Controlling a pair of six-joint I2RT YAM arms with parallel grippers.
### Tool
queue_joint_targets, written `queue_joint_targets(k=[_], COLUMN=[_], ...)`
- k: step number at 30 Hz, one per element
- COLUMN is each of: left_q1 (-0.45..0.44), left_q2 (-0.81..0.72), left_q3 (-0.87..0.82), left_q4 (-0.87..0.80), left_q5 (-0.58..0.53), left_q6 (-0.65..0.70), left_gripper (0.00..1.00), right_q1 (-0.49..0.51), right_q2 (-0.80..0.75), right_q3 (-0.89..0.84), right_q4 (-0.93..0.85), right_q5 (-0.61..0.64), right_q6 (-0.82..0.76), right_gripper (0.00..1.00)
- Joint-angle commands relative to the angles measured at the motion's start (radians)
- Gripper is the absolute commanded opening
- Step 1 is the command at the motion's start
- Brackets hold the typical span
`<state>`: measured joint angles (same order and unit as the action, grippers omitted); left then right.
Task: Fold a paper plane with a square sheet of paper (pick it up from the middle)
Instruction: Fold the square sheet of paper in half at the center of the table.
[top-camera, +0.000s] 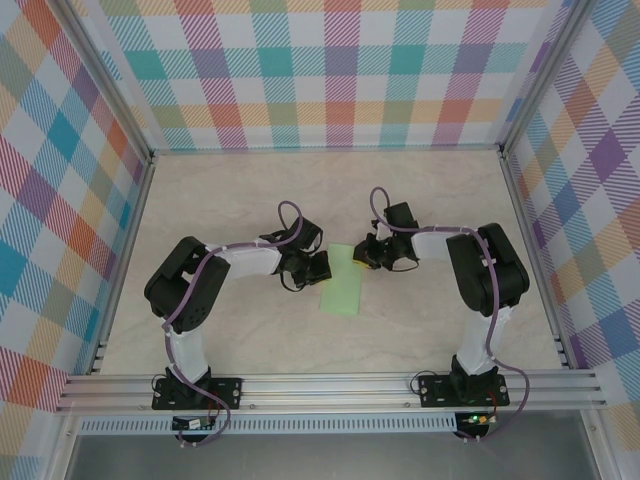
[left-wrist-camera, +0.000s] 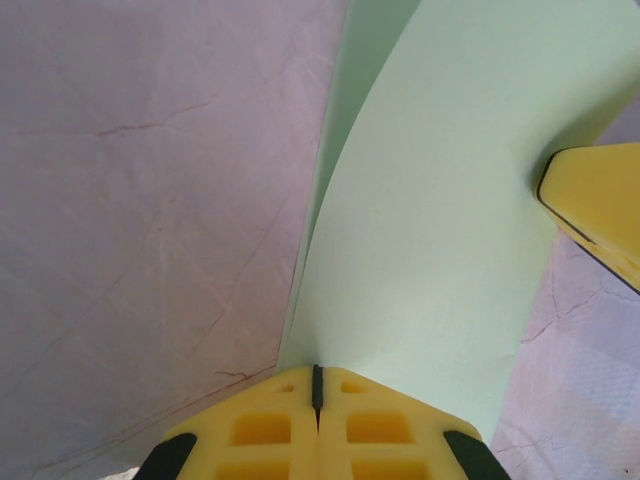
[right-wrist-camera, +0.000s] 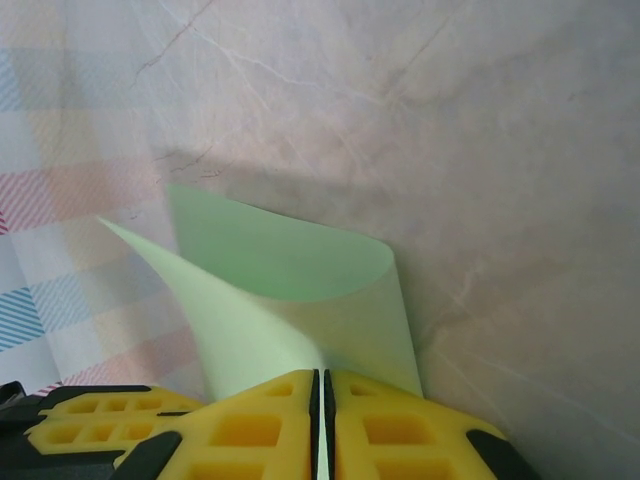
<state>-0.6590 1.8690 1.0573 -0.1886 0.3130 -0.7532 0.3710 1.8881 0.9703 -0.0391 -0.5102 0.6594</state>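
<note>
At left, left gripper (top-camera: 318, 266): jaws together, clamped on one edge of square sheet of paper (top-camera: 342, 292). Left wrist view: sheet (left-wrist-camera: 440, 230) rises from between closed yellow fingers (left-wrist-camera: 265, 428), bowed, far side touching right gripper's yellow finger (left-wrist-camera: 600, 205). Centre: sheet lies mid-table (top-camera: 230, 200), between both grippers, near end trailing toward arm bases. At right, right gripper (top-camera: 364, 256): jaws slightly apart, at opposite edge. Right wrist view: sheet (right-wrist-camera: 300, 290) curls up from fingertips (right-wrist-camera: 250, 425) and rolls over above table.
</note>
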Motion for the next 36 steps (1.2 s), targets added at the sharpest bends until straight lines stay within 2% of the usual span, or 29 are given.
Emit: queue_joint_targets(k=[1, 9, 18, 26, 36], left_q1=[-0.007, -0.007, -0.007, -0.006, -0.007], left_q2=[0.014, 0.018, 0.016, 0.021, 0.023], left_q3=[-0.038, -0.037, -0.037, -0.025, -0.038], left_q4=[-0.144, -0.143, -0.143, -0.133, -0.124], left_q5=[-0.071, -0.069, -0.069, -0.071, -0.056], left_q6=[0.02, 0.017, 0.014, 0.012, 0.005], left_gripper=[0.0, 0.0, 0.0, 0.0, 0.0], right_q1=[-0.008, -0.023, -0.027, -0.024, 0.002], right_q2=[-0.05, 0.035, 0.131, 0.095, 0.05], right_q3=[0.063, 0.138, 0.138, 0.164, 0.306], right_q4=[-0.061, -0.08, -0.097, -0.173, -0.351], right_q5=[-0.001, -0.021, 0.039, 0.047, 0.046], right_q6=[-0.032, -0.031, -0.018, 0.028, 0.043], right_gripper=[0.13, 0.11, 0.11, 0.14, 0.18])
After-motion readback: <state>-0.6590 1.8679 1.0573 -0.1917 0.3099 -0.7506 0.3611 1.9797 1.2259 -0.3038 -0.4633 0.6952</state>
